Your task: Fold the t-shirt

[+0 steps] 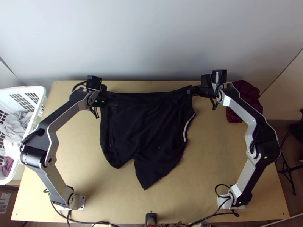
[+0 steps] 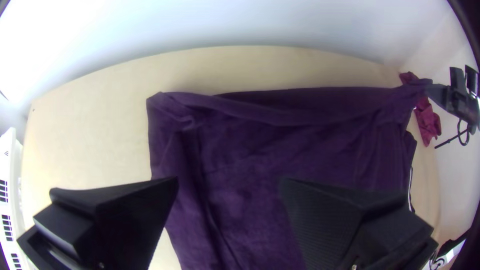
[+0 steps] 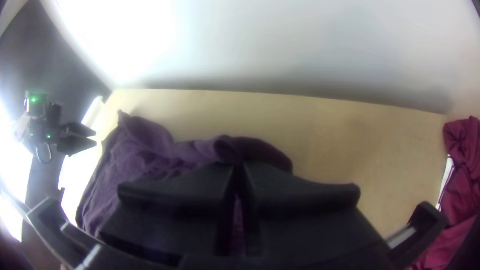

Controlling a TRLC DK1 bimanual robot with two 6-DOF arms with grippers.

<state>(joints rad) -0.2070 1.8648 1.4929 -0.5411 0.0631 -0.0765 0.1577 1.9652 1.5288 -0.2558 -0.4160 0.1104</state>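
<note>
Brown box [image 1: 7, 208], cut off, beside the table's [image 1: 75, 151] near left corner; label too small to read. Basket [image 1: 42, 94] at the left edge, also cut off. Dark t-shirt [image 1: 147, 125] spread unevenly mid-table to far edge, layers unclear. Left gripper [image 1: 111, 103] spread wide over its far left part. Right gripper [image 1: 191, 90] pinching its far right corner; red cloth [image 1: 246, 94] partly hidden by that arm.

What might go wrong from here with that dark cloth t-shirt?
The black right gripper pinches the dark cloth t-shirt only near one far corner, so it might slip out. The black left gripper is open over the opposite side; closing there, it could miss the edge or catch too little cloth. The near edge lies uneven, with a notch between two points, so the fold may come out crooked.
</note>
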